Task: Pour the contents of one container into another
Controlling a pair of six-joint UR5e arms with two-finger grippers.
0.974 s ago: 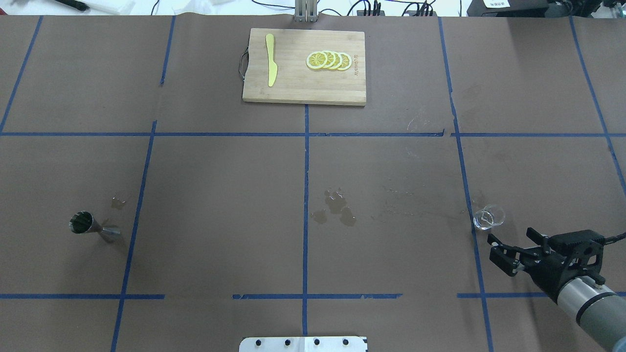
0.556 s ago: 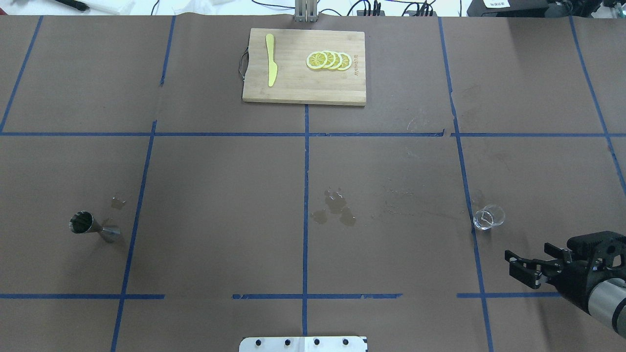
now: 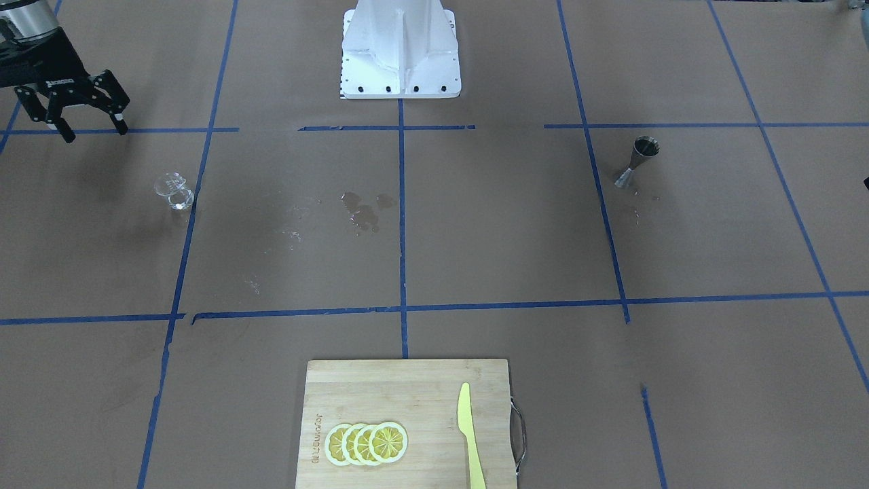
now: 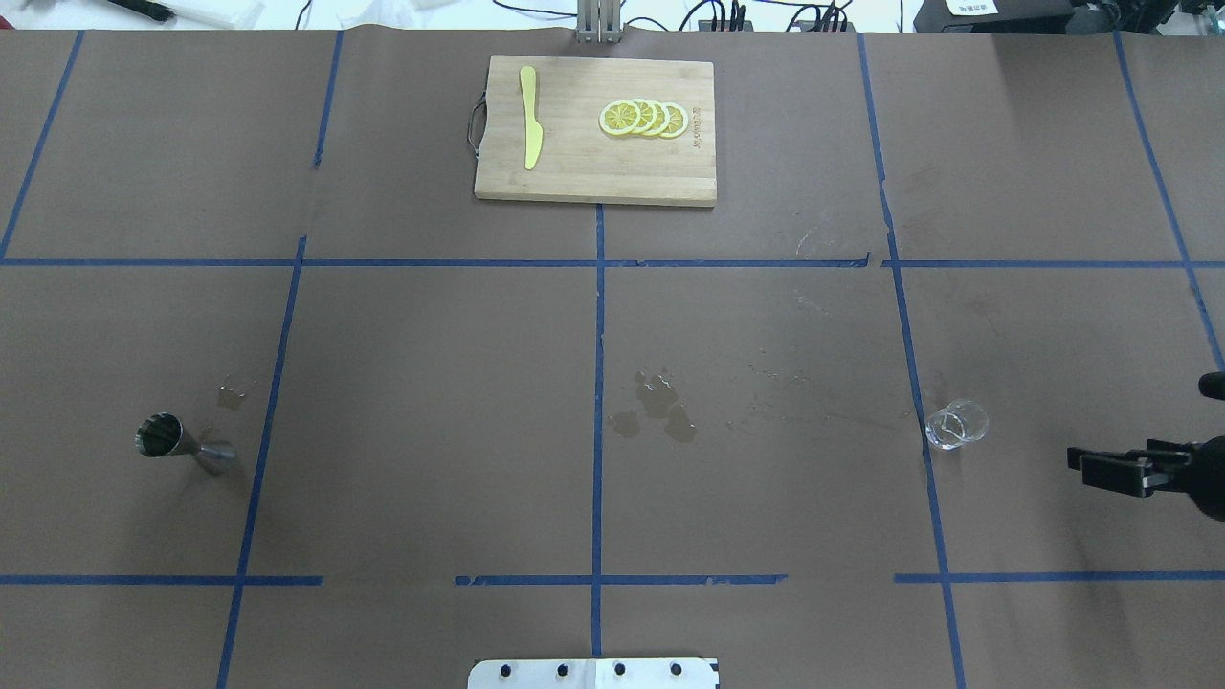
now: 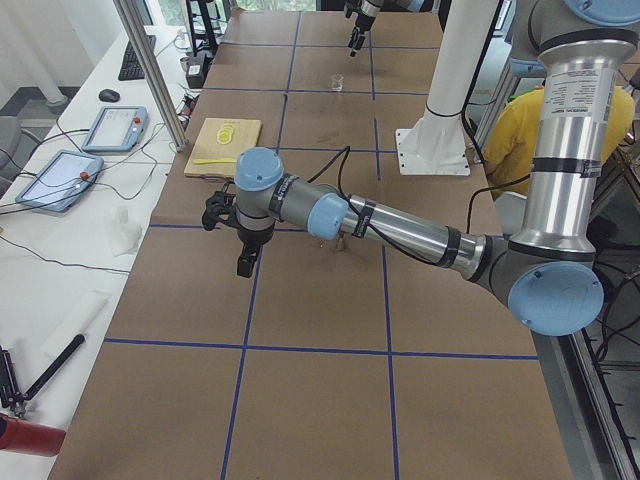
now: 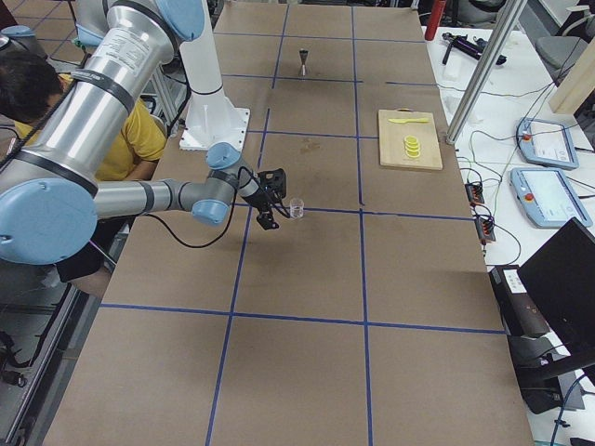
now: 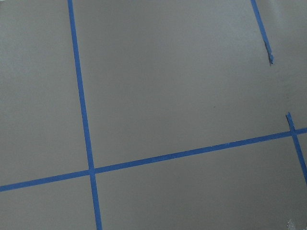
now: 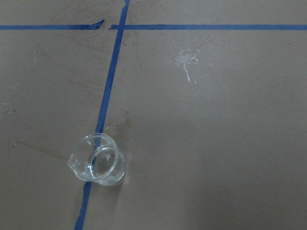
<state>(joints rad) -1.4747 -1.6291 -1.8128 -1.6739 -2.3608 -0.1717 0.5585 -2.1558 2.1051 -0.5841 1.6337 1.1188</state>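
Honestly, can't call this one cleanly. The small clear glass cup with the pouring lip (image 4: 955,425) stands upright on the brown paper table cover (image 4: 746,325), on a strip of blue tape on the robot's right side. The shiny steel hourglass jigger (image 3: 638,161) stands upright on the far left side, well apart from the glass. Nothing is holding either one.

Right gripper (image 3: 95,134): fingers spread, empty, hanging over the table near the glass on the robot's side of it, not touching. Its wrist camera looks down at the glass from a little way off.

Left gripper (image 5: 242,255): only seen from the left-end camera, hanging over bare paper. Its fingers are spread. Its wrist camera shows just paper and tape.

Progress, my read:
- The glass looks empty or nearly so, though clear liquid would be hard to see.
- There are wet patches (image 3: 366,207) mid-table and small marks by the jigger.
- That fits a pour already made, with both vessels set down.
- Jigger fill level isn't readable in any view, so this is unconfirmed.
- If no pour has happened, everything is left: grasp the glass, carry it across, tip it over the jigger.

The bamboo cutting board (image 4: 593,182), with its lemon slices (image 4: 643,119) and yellow knife (image 4: 529,120), sits at the far edge, uninvolved.
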